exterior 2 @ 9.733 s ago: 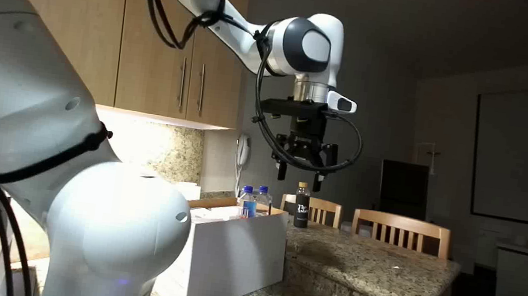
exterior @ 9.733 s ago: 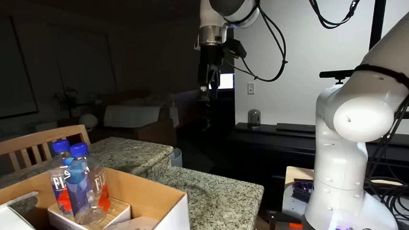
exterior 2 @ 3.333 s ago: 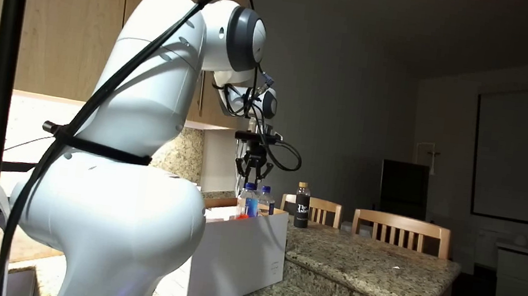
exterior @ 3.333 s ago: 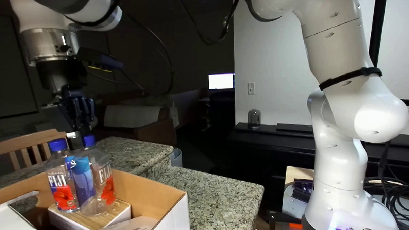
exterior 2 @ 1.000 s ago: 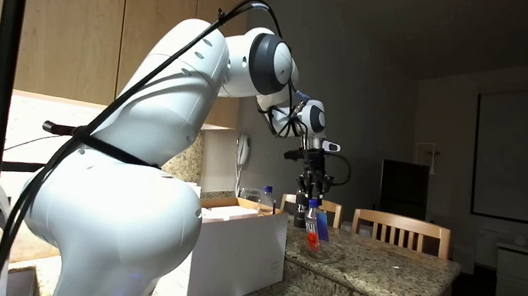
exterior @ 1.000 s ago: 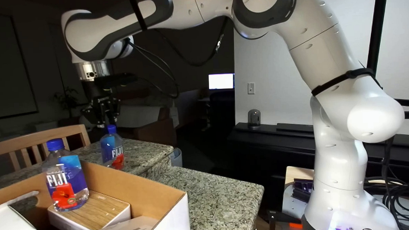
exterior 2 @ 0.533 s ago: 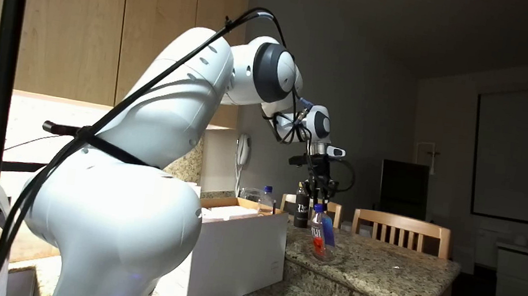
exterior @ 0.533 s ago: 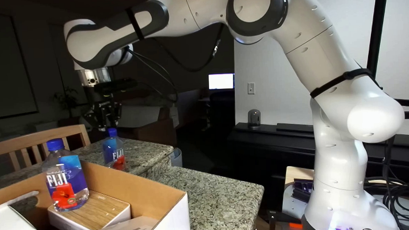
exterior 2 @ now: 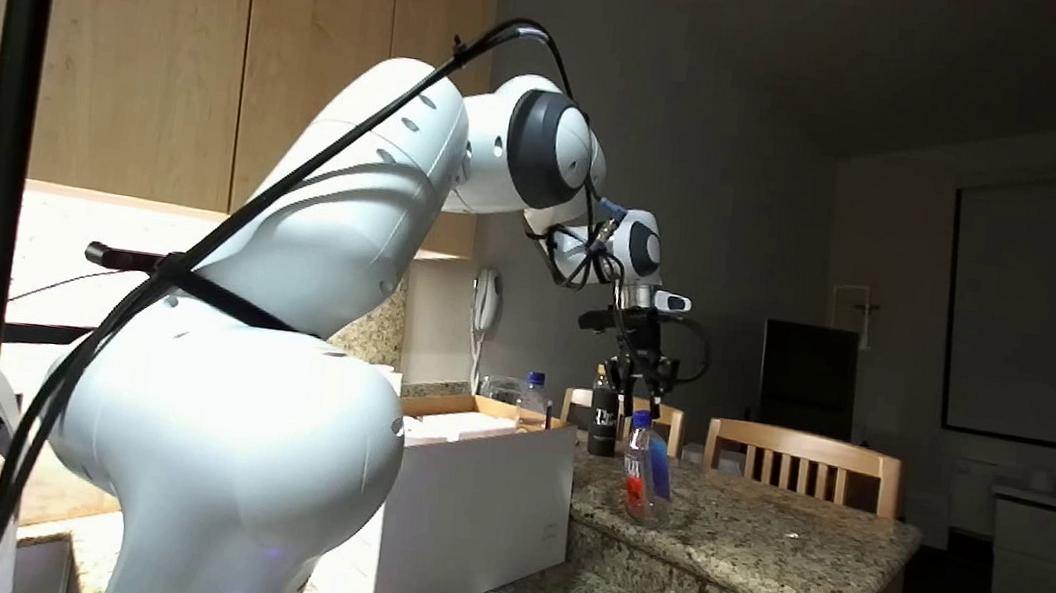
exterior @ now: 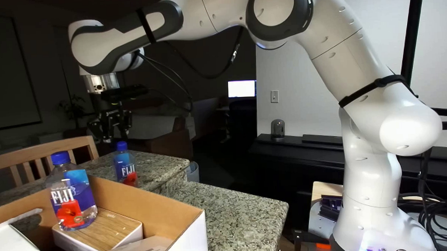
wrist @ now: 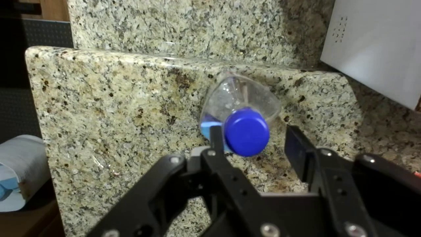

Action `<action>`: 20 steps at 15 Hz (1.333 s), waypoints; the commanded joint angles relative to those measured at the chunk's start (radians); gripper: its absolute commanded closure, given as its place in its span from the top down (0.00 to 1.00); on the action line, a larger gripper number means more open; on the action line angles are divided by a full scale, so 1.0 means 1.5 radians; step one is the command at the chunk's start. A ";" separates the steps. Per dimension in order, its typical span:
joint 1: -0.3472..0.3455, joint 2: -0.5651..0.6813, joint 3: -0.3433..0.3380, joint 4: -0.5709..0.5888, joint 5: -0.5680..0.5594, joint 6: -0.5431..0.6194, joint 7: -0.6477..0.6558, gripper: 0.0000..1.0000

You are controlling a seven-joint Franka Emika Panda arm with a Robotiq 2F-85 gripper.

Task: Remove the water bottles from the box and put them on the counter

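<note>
A bottle (exterior: pixel 125 164) has moved onto the counter (exterior 2: pixel 761 529), dim room (exterior 2: pixel 724 180) beyond.

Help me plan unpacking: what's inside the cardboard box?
A FIJI water bottle on a wood-topped white block, a labelled packet and at least one white carton; what lies beneath them is covered.

One water bottle (exterior: pixel 125 168) is transferred: previously inside the box (exterior: pixel 155 209), it now stands on the raised section of the table (exterior: pixel 165 164). The count in the box drops from two to one. The end effector (exterior: pixel 116 138), initially well apart, is now at the transferred bottle's cap (wrist: pixel 247 131); its fingers (wrist: pixel 299 154), drawn in a second ago, now stand wider than the cap.
</note>
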 commanded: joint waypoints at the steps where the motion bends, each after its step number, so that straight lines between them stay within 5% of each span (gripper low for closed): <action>1: 0.003 0.007 0.000 0.012 -0.012 0.005 0.020 0.84; 3: 0.002 0.006 0.001 0.012 -0.011 0.005 0.019 0.97; 5: 0.002 0.005 0.001 0.012 -0.011 0.005 0.019 1.00; 20: 0.013 -0.054 0.012 0.005 -0.015 -0.006 0.003 1.00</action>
